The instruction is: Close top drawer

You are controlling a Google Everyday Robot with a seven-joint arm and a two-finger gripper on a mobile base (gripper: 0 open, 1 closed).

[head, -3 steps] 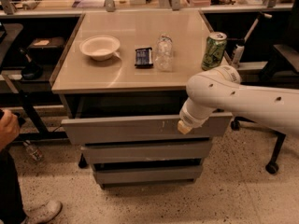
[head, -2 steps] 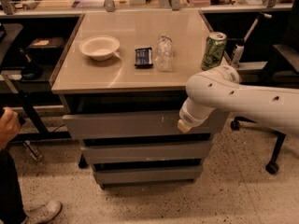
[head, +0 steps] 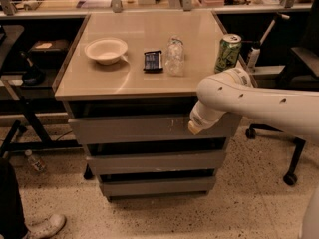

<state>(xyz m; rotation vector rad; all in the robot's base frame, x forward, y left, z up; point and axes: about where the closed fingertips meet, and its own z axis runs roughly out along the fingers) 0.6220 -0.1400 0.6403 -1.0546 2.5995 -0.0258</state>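
At the lower left a pale shoe [head: 46,226] rests on the speckled floor, with a small plastic bottle [head: 36,161] lying near the leg of a dark side stand. The cabinet's tan top [head: 199,81] carries a white bowl [head: 105,50] towards its left. Right of that lies a dark flat packet [head: 153,60], with a clear plastic bottle [head: 174,57] just beside it.

Under the top, the top drawer [head: 129,129] shows its long grey front, with pale scratches right of centre and a dark gap above it. It sits a little forward of the two narrower drawers [head: 154,162] below.

The gripper [head: 195,127], at the end of the white arm reaching in from the right, is against the right part of that front. Whether it is clenched or released cannot be told. A green can [head: 227,53] stands at the top's right edge, and an office chair's wheeled base [head: 290,177] stands further right.
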